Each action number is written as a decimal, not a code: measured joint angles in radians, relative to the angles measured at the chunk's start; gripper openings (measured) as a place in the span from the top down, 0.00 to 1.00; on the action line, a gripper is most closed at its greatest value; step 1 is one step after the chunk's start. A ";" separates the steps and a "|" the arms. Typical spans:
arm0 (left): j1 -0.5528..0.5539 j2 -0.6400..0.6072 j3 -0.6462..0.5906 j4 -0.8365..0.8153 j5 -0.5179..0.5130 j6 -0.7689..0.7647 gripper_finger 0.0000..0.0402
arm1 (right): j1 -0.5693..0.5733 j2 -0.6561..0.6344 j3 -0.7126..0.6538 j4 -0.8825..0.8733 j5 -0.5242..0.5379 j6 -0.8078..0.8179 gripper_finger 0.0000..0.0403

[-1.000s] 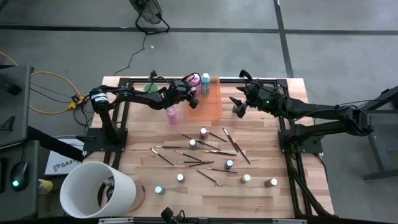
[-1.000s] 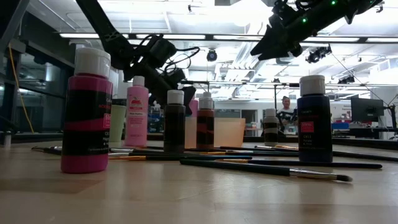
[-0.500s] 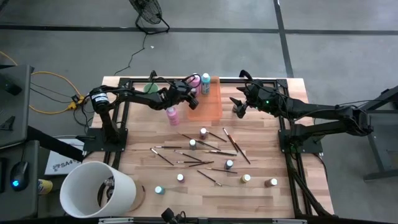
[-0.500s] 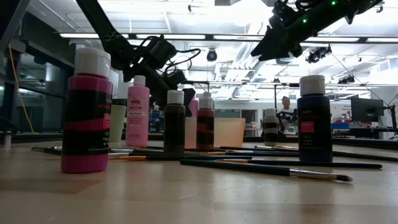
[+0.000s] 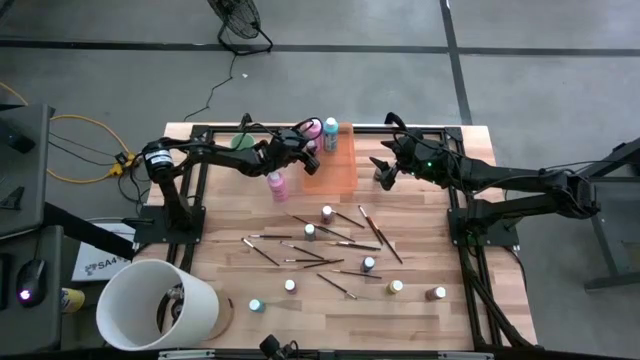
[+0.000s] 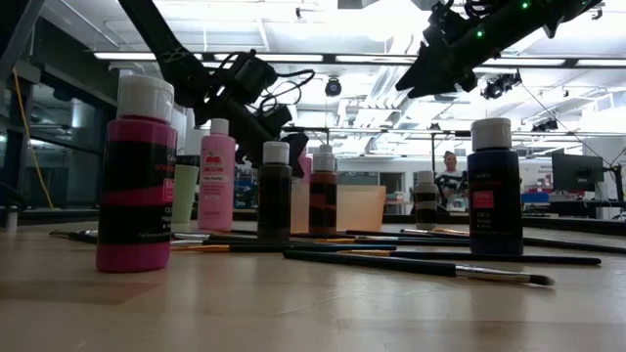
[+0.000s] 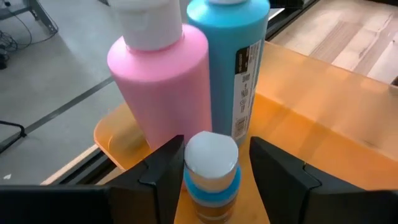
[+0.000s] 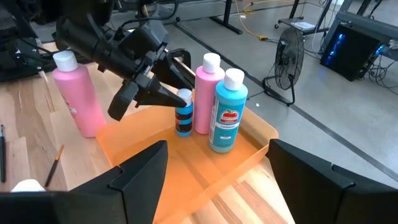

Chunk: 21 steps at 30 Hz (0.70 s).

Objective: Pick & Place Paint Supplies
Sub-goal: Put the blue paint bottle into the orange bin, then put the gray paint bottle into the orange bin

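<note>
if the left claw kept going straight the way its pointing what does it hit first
The small blue bottle standing between its open fingers in the orange tray. Right behind that stand the pink bottle and teal bottle, seemingly very close, though depth is hard to judge.

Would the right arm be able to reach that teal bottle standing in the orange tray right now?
Probably yes. The right gripper hangs open beside the orange tray, and the teal bottle stands on its near side with bare tray between. The left gripper straddles the small bottle nearby, so crowding is possible.
</note>
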 joint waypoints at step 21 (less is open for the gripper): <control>-0.007 -0.157 0.003 -0.009 0.057 0.071 0.31 | 0.000 -0.019 -0.101 -0.085 0.129 0.155 0.32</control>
